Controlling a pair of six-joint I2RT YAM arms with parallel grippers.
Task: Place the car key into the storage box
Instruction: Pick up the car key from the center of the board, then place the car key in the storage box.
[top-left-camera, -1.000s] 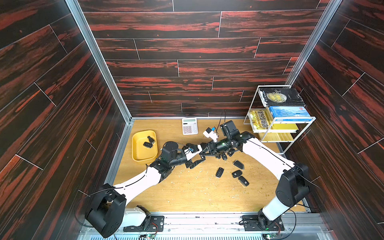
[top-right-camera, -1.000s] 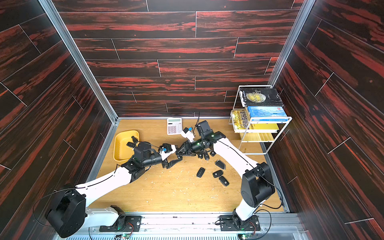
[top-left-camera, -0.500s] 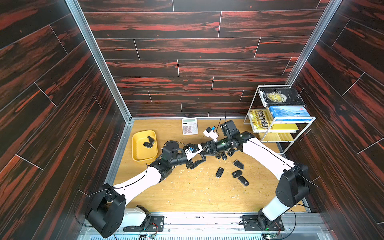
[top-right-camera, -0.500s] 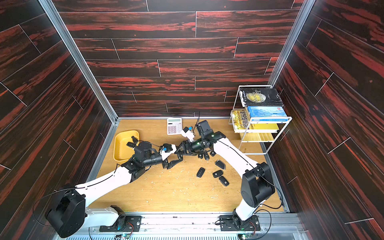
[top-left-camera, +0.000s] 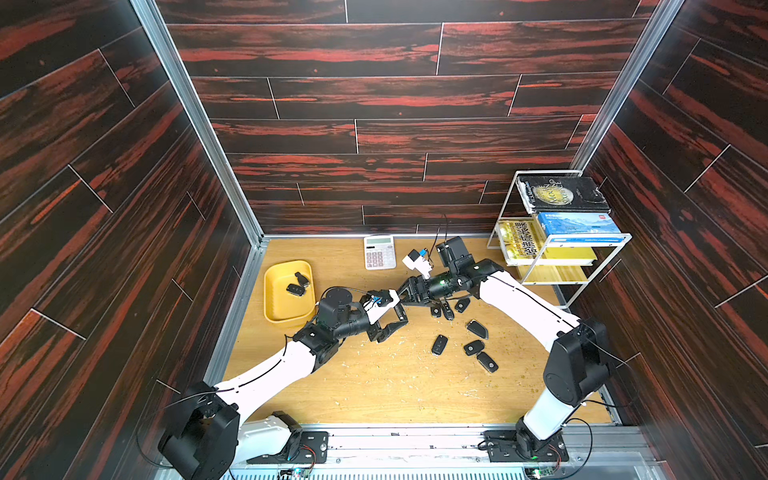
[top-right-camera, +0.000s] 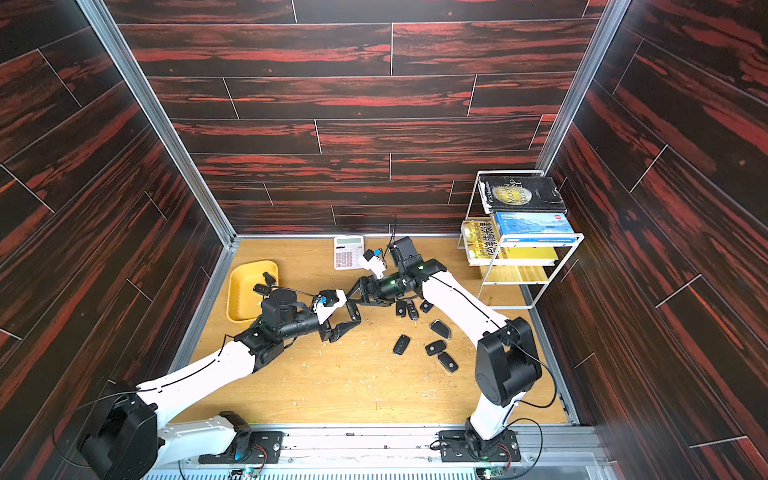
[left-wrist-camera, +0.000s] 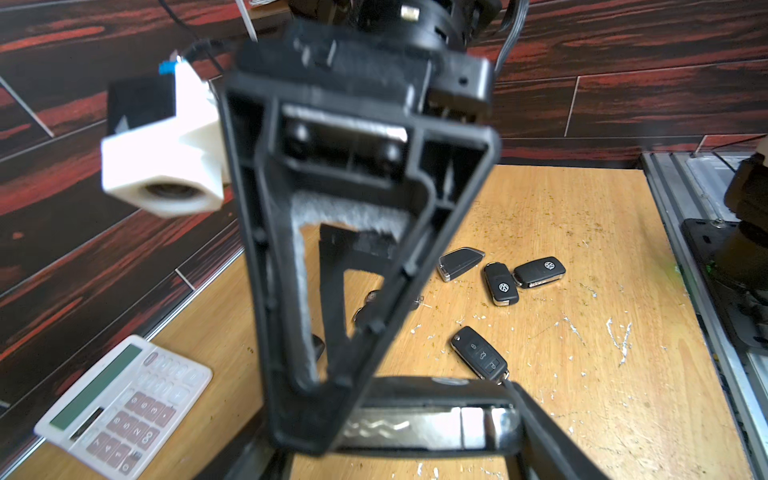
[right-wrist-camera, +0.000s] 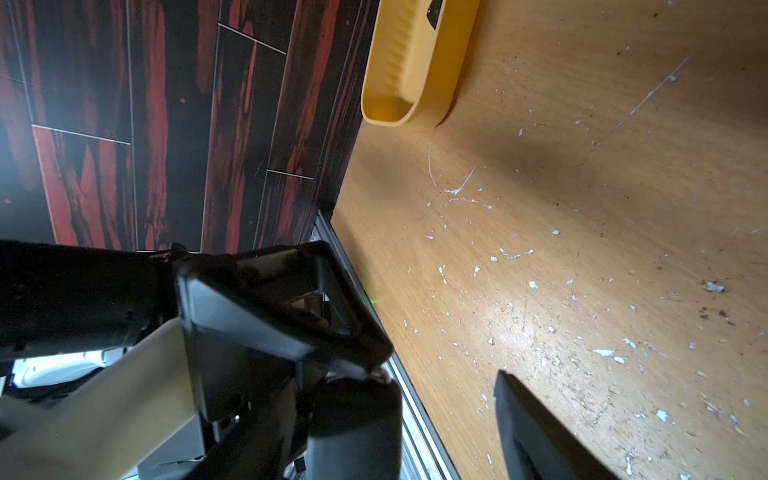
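Mid-table handover: the left gripper (top-left-camera: 394, 328) and right gripper (top-left-camera: 404, 296) meet tip to tip above the table (top-left-camera: 395, 395), near the box (top-left-camera: 282, 309) and to its right. In the left wrist view the key (left-wrist-camera: 436, 419), black with a chrome edge, lies crosswise between the left fingers (left-wrist-camera: 544, 444). One end presses against a finger, the other is hidden behind a right-gripper finger. The left gripper pinches the key lengthwise, clear of the table. The right gripper's jaws stand spread and hold nothing, with one finger crossing in front of the key. The yellow box sits by the left wall, with two keys (top-left-camera: 295, 289) already inside. Seven loose keys (top-left-camera: 439, 345) lie scattered on the table under and beside the right arm. A calculator (top-left-camera: 379, 251) rests by the back wall
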